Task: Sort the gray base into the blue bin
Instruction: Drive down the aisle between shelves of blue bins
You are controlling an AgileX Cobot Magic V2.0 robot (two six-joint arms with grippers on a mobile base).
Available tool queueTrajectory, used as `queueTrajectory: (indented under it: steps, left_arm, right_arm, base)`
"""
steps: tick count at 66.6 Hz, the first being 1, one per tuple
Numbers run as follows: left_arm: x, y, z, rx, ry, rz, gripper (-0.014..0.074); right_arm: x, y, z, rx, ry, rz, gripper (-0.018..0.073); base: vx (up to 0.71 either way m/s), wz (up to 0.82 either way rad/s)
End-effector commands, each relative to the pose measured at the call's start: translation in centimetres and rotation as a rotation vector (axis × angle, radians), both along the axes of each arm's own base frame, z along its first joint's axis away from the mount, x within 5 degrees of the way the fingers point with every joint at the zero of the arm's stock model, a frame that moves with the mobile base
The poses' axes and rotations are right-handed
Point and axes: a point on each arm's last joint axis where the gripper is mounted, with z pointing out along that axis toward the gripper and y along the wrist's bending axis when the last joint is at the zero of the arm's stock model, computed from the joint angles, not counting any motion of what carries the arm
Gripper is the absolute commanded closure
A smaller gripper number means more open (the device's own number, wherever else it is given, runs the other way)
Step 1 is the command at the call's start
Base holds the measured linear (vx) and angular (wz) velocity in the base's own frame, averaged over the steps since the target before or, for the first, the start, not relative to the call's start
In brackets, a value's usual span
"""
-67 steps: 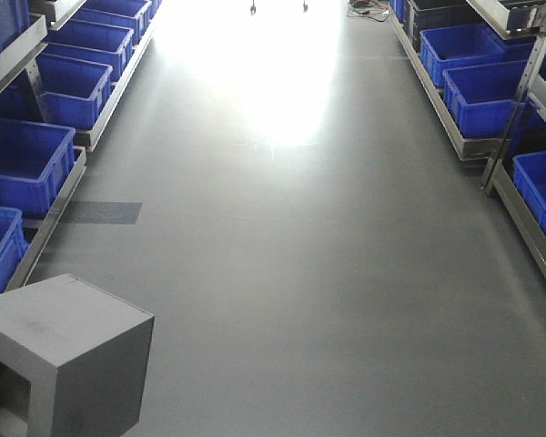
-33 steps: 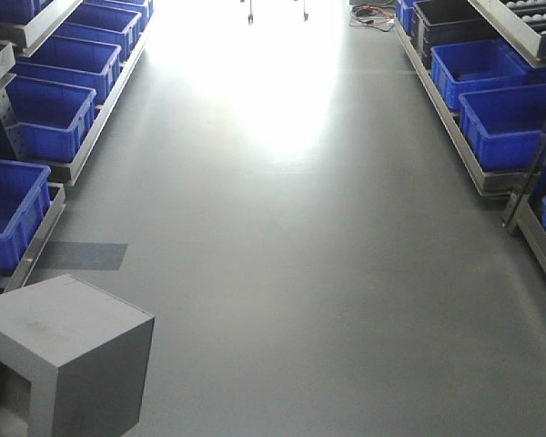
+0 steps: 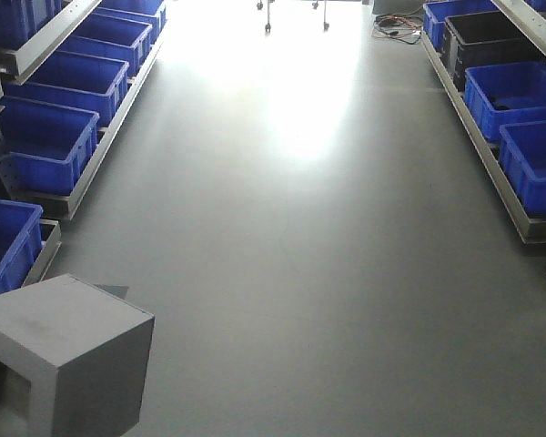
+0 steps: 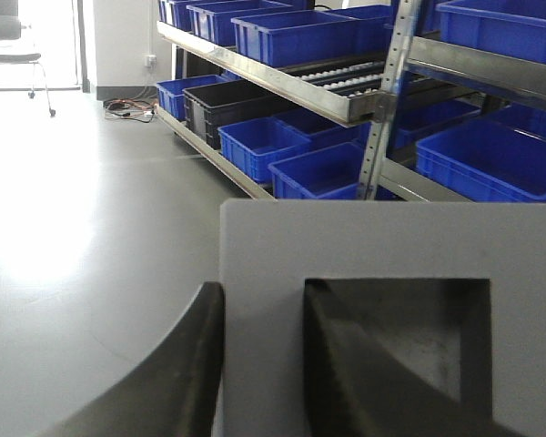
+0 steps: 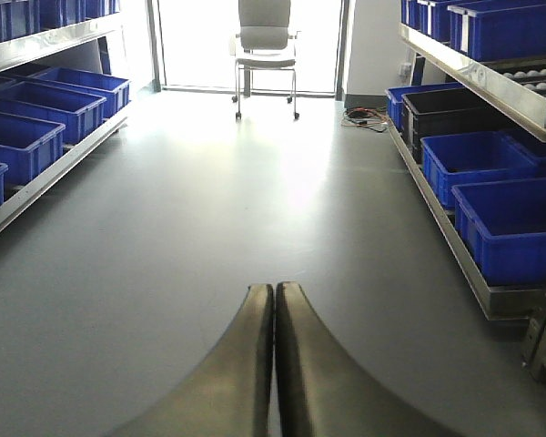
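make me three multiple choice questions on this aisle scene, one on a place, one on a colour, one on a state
1. Where does the gray base sit in the front view?
A. lower left corner
B. middle of the aisle
C. inside a bin on the right

2. What colour is the one bin in the right-hand row that is not blue?
A. red
B. black
C. green

3. How is the right gripper?
A. open wide
B. shut on the gray base
C. shut, holding nothing

Answers:
1 A, the block fills the lower left corner of the front view.
2 B, a black bin stands between blue bins.
3 C, its fingers press together with only floor beyond.
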Motion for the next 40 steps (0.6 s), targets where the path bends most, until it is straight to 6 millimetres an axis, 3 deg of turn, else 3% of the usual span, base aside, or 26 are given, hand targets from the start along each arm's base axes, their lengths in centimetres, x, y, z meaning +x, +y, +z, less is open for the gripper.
queueTrajectory:
  steps: [1, 40]
  left_arm:
    - [-0.05, -0.12, 1.95, -0.087, -0.101, -0.015, 0.0604]
    - [-0.05, -0.12, 1.95, -0.087, -0.101, -0.015, 0.0604]
  right_arm:
    - [0.04, 0.01, 0.59, -0.021, -0.083, 0.003, 0.0564]
    - [0.04, 0.01, 0.59, -0.021, -0.083, 0.003, 0.0564]
  base:
    - [0.47, 0.07]
    - [0.44, 0.03]
